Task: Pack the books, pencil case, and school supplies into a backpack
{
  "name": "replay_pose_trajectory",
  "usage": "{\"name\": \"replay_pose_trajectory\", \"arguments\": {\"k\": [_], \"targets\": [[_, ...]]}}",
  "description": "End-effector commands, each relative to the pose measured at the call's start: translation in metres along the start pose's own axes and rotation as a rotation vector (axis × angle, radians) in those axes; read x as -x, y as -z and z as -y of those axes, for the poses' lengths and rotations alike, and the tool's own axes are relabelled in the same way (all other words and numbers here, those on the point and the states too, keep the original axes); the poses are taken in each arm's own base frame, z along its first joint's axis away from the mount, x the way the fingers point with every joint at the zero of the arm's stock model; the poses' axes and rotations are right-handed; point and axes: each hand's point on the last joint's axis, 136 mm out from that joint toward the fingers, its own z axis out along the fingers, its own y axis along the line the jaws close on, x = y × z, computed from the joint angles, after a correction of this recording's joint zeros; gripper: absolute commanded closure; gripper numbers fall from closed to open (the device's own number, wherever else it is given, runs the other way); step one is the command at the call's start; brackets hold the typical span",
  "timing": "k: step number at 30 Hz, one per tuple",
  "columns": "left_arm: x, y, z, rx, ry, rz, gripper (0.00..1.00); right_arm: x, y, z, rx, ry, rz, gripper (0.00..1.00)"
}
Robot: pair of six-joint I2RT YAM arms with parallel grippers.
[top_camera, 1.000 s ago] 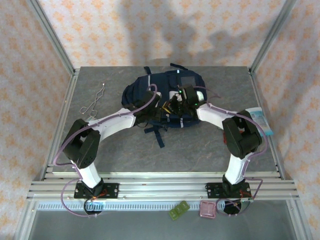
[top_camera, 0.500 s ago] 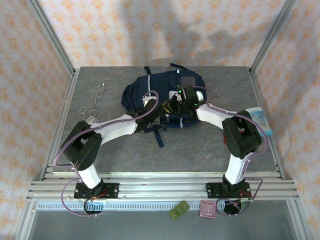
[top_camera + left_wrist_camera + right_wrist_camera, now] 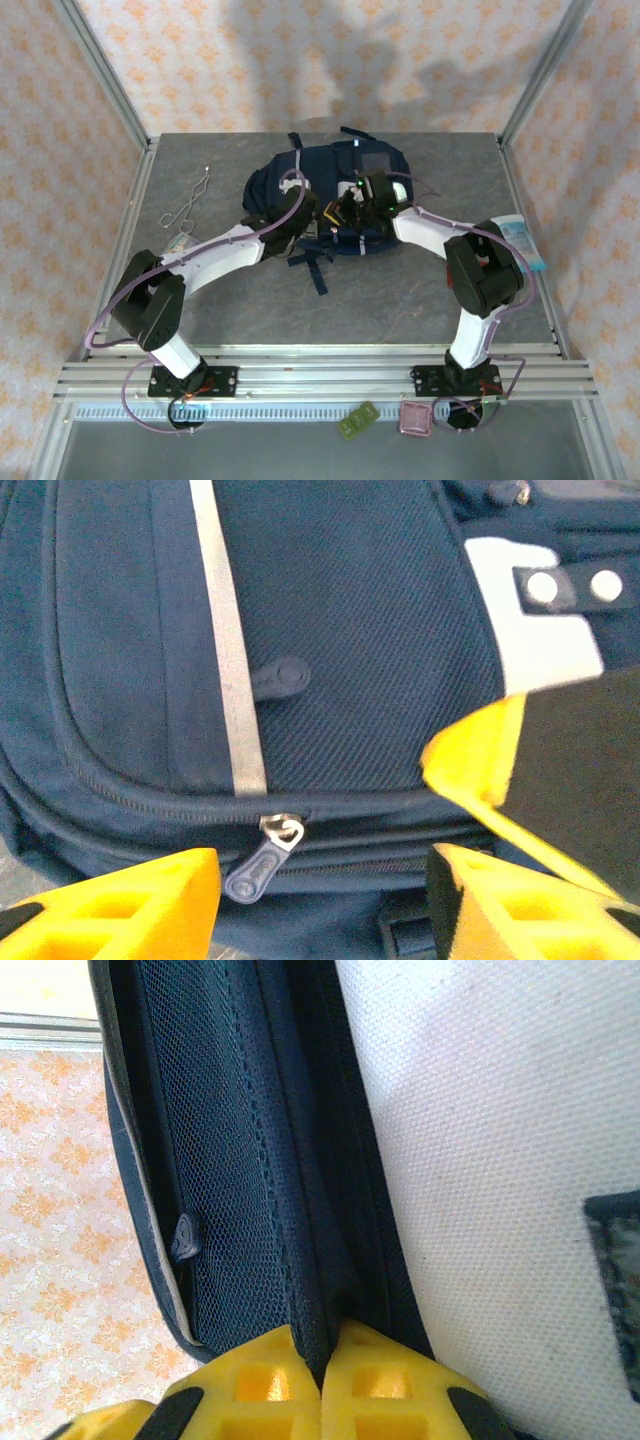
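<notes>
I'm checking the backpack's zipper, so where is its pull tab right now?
In the left wrist view the pull tab hangs low on the backpack, just below its white stripe, between the yellow fingers of the left gripper.

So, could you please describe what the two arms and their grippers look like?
Both the left arm and right arm have white links, black joint housings and a looping lilac cable. The left gripper and right gripper have chunky yellow fingers with recessed pockets. A green light glows at the right wrist.
</notes>
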Motion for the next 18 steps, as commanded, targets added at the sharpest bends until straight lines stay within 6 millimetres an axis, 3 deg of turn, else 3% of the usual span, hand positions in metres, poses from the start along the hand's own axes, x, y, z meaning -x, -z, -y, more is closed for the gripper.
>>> {"name": "replay_pose_trajectory", "arguments": {"k": [1,9,13,18], "targets": [[-0.003,0.001,-0.002,-0.011,-0.049,-0.048,0.41,0.004,0.019,-0.054,0.156,0.093,0.034,1.0],[-0.013,-0.015,-0.008,-0.051,-0.034,-0.093,0.42,0.006,0.024,-0.064,0.17,0.108,0.039,1.0],[-0.024,-0.025,-0.008,-0.052,-0.04,-0.135,0.56,0.006,0.023,-0.065,0.171,0.112,0.04,1.0],[-0.028,-0.031,-0.016,-0.021,-0.05,-0.121,0.51,0.006,0.023,-0.068,0.18,0.114,0.036,1.0]]}}
